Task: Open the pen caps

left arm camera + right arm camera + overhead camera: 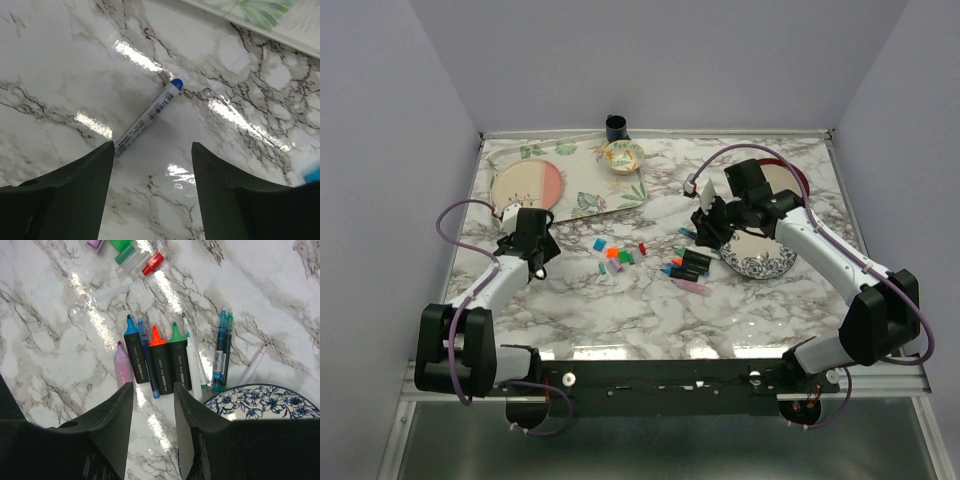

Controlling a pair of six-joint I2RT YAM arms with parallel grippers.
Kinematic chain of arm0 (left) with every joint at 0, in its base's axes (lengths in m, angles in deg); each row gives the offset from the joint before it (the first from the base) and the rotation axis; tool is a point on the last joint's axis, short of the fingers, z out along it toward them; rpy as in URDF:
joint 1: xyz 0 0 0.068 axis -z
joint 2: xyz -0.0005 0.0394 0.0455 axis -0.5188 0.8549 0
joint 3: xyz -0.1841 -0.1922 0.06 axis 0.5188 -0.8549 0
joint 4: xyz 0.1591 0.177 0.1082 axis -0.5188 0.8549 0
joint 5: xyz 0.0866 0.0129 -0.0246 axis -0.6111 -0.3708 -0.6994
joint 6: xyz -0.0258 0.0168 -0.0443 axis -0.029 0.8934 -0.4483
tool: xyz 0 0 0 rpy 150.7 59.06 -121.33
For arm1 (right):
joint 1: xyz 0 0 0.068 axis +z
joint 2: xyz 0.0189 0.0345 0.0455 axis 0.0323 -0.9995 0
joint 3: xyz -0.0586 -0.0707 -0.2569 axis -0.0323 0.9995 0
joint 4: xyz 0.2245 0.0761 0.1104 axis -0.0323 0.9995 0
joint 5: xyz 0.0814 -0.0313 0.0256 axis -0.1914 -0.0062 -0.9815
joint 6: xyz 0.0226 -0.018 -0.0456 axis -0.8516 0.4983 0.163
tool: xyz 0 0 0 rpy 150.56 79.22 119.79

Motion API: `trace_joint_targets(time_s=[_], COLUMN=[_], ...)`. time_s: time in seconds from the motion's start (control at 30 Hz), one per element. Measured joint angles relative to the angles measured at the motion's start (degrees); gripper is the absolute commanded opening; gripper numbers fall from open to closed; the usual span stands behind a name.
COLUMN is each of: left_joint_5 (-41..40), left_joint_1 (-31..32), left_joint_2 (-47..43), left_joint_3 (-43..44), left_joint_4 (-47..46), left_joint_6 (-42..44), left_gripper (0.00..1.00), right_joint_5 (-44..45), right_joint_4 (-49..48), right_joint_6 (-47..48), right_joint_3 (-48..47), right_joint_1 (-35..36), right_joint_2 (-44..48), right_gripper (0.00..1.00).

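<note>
Left hand (152, 146) open, empty, above a blue-tipped pen (149, 113) the top view hides; right hand (153, 386) open

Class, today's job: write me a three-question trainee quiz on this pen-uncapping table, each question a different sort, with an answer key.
1. True or false: the white pen lies on the marble table beyond the open left hand, ungripped.
2. Which black highlighter lies between the blue-tipped highlighter and the green-tipped highlighter? A orange-tipped highlighter, B red-tipped, C yellow-tipped.
3. Short answer: which dish shows beside the right hand in its wrist view?
Key: 1 true. 2 A. 3 the blue-patterned plate.
</note>
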Motion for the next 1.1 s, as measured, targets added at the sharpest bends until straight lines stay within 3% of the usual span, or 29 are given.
trace_joint_targets(time_s=[0.33,0.43,0.77,0.97,1.1], left_joint_5=[-0.7,-0.3,5.2,9.9,17.1], left_joint_1=[-2.6,-3.1,-3.8,-4.0,-3.9], left_joint_2=[8.5,9.2,9.2,6.6,5.1], left_joint_3=[3.1,3.3,3.2,-0.3,-3.3], left_joint_4=[1.9,2.1,0.7,-4.4,-10.0], left_joint_6=[0.7,0.7,-0.3,-1.2,-2.1], left_gripper=[0.53,0.42,0.12,0.02,0.0], right_joint_5=[-2.8,-3.1,-3.3,-4.0,-5.9], right_joint_4=[1.0,1.1,1.2,1.2,1.1], right_joint_6=[0.2,0.2,0.2,0.3,1.2], right_joint_3=[0.2,0.3,0.7,1.2,2.5], right_joint_1=[0.0,0.0,0.0,0.0,0.0], right_joint_2=[1.8,2.1,2.6,3.0,5.0], right_gripper=[0.45,0.45,0.45,0.46,0.46])
